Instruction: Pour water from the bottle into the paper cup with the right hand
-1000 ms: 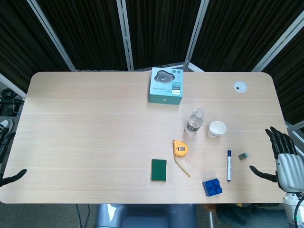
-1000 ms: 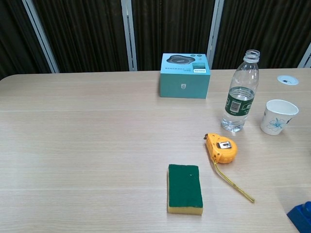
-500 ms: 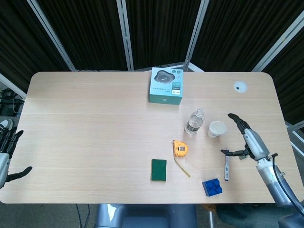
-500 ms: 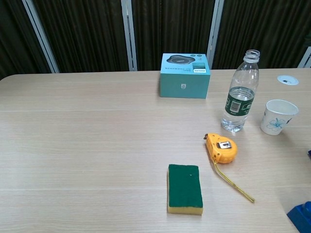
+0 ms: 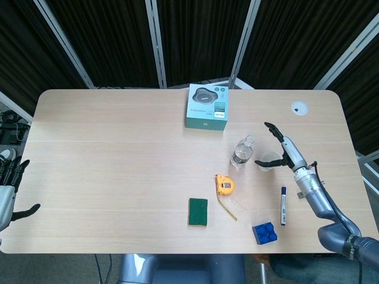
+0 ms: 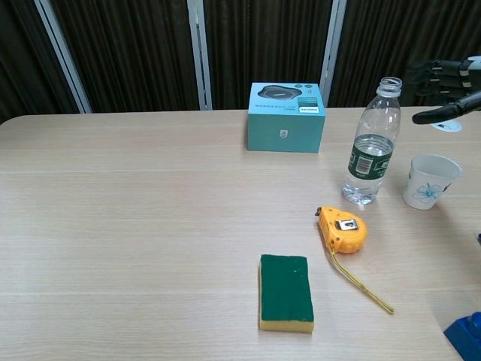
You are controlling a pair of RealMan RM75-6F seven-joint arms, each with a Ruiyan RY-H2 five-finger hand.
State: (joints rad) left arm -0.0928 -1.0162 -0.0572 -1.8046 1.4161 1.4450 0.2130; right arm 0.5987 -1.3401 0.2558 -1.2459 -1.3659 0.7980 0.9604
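My right hand (image 5: 283, 149) hangs above the table with its fingers (image 5: 273, 129) spread wide and nothing in them; it touches neither vessel. Seen from my head, the thumb reaches toward the paper cup (image 5: 270, 160), which sits directly under the hand. The bottle (image 5: 241, 151) stands upright just beside the cup at its 9 o'clock, cap off, about half full of water.

Nothing lies between my hand and the bottle except the cup itself. At the bottle's 7 o'clock lies the yellow tape measure (image 5: 224, 185), its wrist strap trailing out. Farther out at 7 o'clock is the green sponge (image 5: 198, 212). The blue marker (image 5: 283, 205) lies at the cup's 5 o'clock, with the blue block (image 5: 265, 232) near the table's front edge. The teal box (image 5: 207, 106) sits at the bottle's 11 o'clock, well apart.

My left hand (image 5: 7, 189) waits off the table's left edge, fingers apart, empty.

The chest view catches only my right hand's dark fingers at its upper right edge, level with the bottle's neck, and shows the cup's blue flower print; the marker's blue tip just shows at the right edge, and the left hand shows only from the head.
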